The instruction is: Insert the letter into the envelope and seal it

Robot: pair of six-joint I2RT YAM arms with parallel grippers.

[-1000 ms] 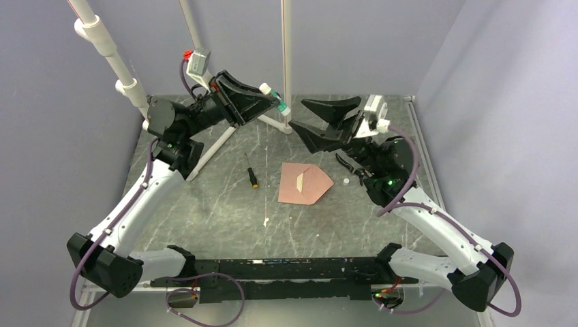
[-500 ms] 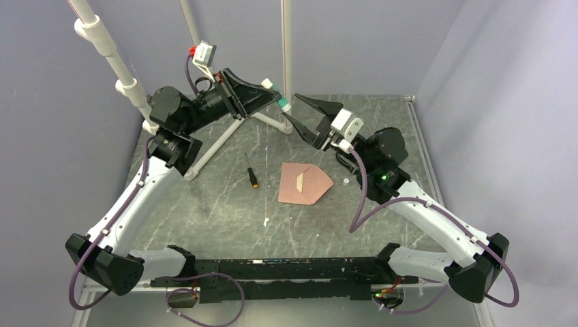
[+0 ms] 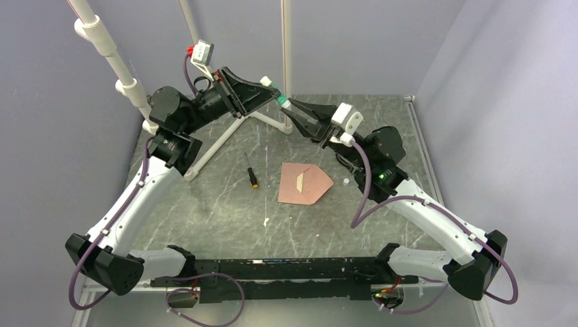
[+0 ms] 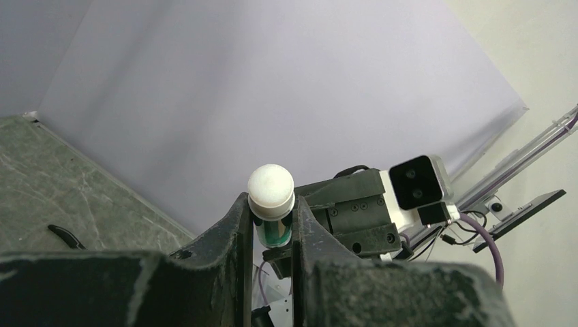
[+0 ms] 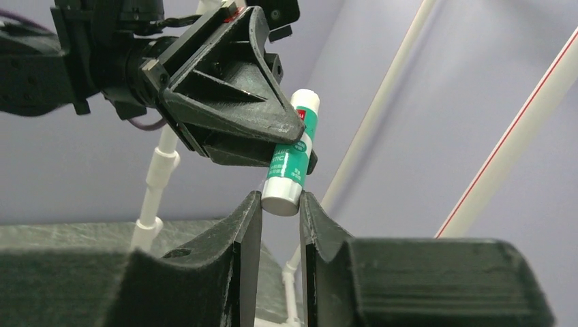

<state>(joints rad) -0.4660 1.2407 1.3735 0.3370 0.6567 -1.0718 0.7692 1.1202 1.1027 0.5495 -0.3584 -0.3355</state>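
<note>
Salmon-pink paper envelope with pointed flap [image 3: 305, 185]: flat at mid-bench, flap tip to the right, apparently unsealed.

Left claw [image 4: 271, 230]: clamped on the green body of a green-and-white glue stick [image 5: 290, 163], held in the air at the far side.

Right claw [image 5: 281, 208]: narrow, one jaw on either side of the stick's white lower end; pads look in contact. The two claws meet tip to tip.

Envelope sits nearer and lower on the grey marbled bench [image 3: 204, 204], well apart from both claws.

Pale narrow strip [image 3: 300, 180] across the envelope's middle; cannot tell whether it is the letter's edge.

Handling (judgement): thin, light, floppy paper. It will likely slide on the smooth bench and crease if pinched hard. Best to pin the rectangular body flat and take the flap by its free pointed edge.

Step in hand (judgement): readying glue for the flap.
</note>
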